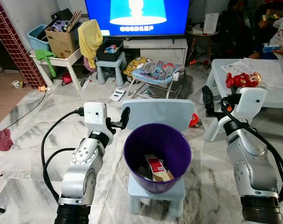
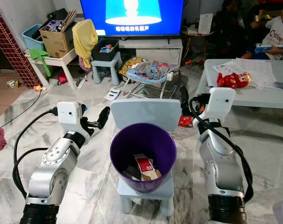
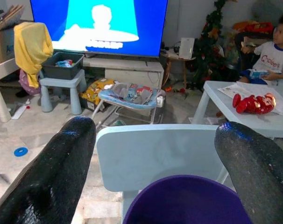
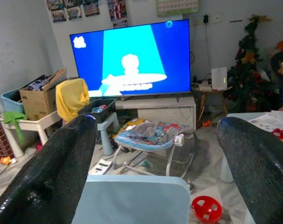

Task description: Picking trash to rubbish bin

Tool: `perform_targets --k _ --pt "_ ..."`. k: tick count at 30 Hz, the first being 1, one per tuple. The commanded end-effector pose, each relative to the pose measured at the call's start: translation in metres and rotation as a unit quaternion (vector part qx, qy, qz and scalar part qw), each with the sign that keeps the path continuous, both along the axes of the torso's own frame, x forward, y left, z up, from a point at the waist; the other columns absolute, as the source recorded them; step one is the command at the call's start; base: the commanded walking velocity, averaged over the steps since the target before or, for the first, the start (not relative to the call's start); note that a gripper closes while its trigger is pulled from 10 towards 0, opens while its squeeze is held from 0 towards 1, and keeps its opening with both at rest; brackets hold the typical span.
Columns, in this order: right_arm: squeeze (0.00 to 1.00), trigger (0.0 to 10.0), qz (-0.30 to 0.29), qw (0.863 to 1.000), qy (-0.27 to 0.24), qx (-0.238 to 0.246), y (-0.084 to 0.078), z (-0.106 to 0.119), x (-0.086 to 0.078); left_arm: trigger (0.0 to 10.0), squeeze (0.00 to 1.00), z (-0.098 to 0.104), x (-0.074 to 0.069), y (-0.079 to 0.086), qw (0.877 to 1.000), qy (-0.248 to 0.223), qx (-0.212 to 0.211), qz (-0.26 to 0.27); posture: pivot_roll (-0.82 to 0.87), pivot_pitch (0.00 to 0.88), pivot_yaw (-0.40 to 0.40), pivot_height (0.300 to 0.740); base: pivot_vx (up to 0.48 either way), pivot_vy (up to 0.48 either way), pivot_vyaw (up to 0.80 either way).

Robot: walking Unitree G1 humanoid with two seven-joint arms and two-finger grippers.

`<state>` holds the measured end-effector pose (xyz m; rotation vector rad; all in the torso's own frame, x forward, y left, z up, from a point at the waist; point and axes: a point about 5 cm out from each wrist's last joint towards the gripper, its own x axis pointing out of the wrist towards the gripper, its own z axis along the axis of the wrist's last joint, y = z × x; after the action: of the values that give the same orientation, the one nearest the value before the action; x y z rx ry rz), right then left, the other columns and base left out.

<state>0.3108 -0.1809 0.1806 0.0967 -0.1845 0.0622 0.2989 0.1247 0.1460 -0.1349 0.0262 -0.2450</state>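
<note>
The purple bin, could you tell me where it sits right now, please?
The purple bin stands on the seat of a small pale-blue chair on the marble floor, centred in the eye views between the left hand and right hand.

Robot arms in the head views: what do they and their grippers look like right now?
Both arms are silver metal with rounded joints and black cuffs at the base. Each wrist carries a white boxy housing. A black cable loops along the left arm and another along the right arm. The left gripper and right gripper have long, glossy black fingers with rounded tips.
</note>
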Motion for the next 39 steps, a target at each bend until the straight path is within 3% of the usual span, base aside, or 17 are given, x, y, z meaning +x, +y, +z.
perform_targets --k 1,2,18,39 --pt "0.55 10.0 0.002 1.0 -0.01 0.005 0.0033 0.0079 -0.0019 10.0 0.0 0.0006 -0.0016 -0.0012 1.0 0.003 0.002 -0.003 0.0 0.0 0.051 0.74 0.0 0.0 0.0" --pt "0.0 10.0 0.001 1.0 -0.007 0.007 0.0036 0.0081 -0.002 10.0 0.0 0.0004 -0.0017 -0.0019 1.0 0.004 0.002 -0.005 0.0 0.0 0.052 0.74 0.0 0.0 0.0" --pt "0.0 10.0 -0.01 1.0 0.017 0.017 0.003 0.0029 -0.0014 10.0 0.0 -0.0011 -0.0011 -0.0032 1.0 0.017 0.009 -0.019 0.01 0.0 0.057 0.74 0.0 0.0 0.0" --pt "0.0 10.0 -0.007 1.0 0.021 0.019 0.005 0.0031 0.0025 10.0 0.0 -0.0023 -0.0003 -0.0041 1.0 0.022 0.01 -0.019 0.01 0.0 0.053 0.74 -0.329 0.0 0.0"
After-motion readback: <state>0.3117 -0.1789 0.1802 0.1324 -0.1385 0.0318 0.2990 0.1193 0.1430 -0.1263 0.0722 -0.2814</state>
